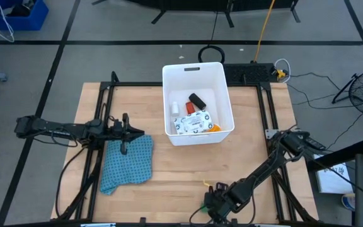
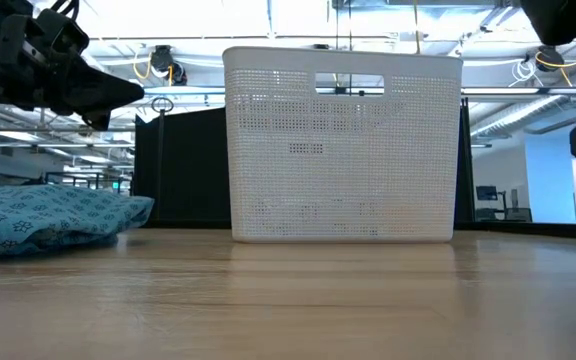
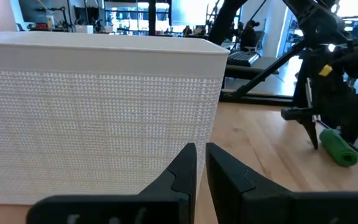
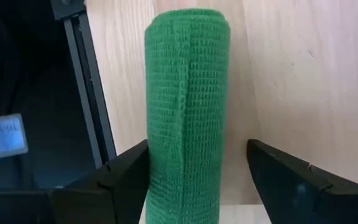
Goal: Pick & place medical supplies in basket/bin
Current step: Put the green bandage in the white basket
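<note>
We are noting the right gripper (image 4: 197,171) working at the worktop (image 1: 188,167) edge, well apart from the white tub (image 1: 197,72), fingers spread wide either side of the green roll (image 4: 185,106), not yet squeezing. Left gripper (image 3: 201,165) is waiting nr the tub's side wall, fingers nearly together, holding nothing. The roll is sitting between the fingers, so closing should grip it.

The green roll (image 4: 185,118) is cut off at the bottom edge of the right wrist view. From the low view, the contents of the white tub (image 2: 343,145) are hidden behind its perforated wall. In the high view, the small items inside can be individually made out.
</note>
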You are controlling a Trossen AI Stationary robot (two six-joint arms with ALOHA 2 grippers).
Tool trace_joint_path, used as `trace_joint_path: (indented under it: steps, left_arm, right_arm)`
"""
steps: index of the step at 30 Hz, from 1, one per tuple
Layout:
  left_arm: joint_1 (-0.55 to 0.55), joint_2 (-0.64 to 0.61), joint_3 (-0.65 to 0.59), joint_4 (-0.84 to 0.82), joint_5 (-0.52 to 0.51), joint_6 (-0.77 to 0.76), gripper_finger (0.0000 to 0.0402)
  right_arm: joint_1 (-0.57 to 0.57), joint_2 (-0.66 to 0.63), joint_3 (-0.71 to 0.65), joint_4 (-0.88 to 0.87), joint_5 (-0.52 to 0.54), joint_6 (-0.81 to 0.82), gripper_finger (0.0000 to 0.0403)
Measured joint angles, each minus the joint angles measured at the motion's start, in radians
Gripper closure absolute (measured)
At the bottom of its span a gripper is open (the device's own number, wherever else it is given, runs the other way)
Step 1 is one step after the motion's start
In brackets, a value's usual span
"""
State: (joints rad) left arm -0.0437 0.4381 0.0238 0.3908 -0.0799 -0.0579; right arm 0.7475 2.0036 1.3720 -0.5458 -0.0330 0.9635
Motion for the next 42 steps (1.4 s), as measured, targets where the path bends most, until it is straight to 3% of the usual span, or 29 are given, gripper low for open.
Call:
trace_joint_path:
  steps: [8, 14, 18, 21, 26, 32, 38, 42]
  left_arm:
    - [0.0, 0.0, 0.0, -0.009, 0.008, -0.051, 0.0364]
    - [0.0, 0.0, 0.0, -0.023, 0.009, -0.049, 0.0364]
    - [0.0, 0.0, 0.0, -0.024, 0.009, -0.049, 0.0364]
    - [0.0, 0.0, 0.0, -0.03, 0.009, -0.049, 0.0364]
    - [0.0, 0.0, 0.0, -0.037, 0.01, -0.077, 0.0364]
    - [0.0, 0.0, 0.0, -0.067, 0.008, -0.078, 0.0364]
    - [0.0, 0.0, 0.0, -0.056, 0.001, -0.078, 0.0364]
    - [0.0, 0.0, 0.0, -0.056, 0.001, -0.079, 0.0364]
  right_arm:
    - [0.0, -0.009, -0.004, 0.016, 0.007, -0.036, 0.0169]
    - [-0.012, -0.037, -0.006, 0.01, 0.025, -0.124, 0.0278]
    - [-0.024, -0.083, -0.008, 0.017, 0.069, -0.296, 0.0355]
    - [-0.035, -0.161, -0.008, 0.016, 0.114, -0.485, 0.0368]
    - [-0.067, -0.386, -0.079, 0.051, 0.194, -0.753, 0.0368]
    - [-0.132, -0.78, -0.354, 0.345, 0.194, -0.99, 0.0368]
    - [-0.281, -1.181, -0.736, 0.609, 0.227, -0.995, 0.0365]
    - [-0.365, -1.401, -0.919, 0.724, 0.219, -0.987, 0.0365]
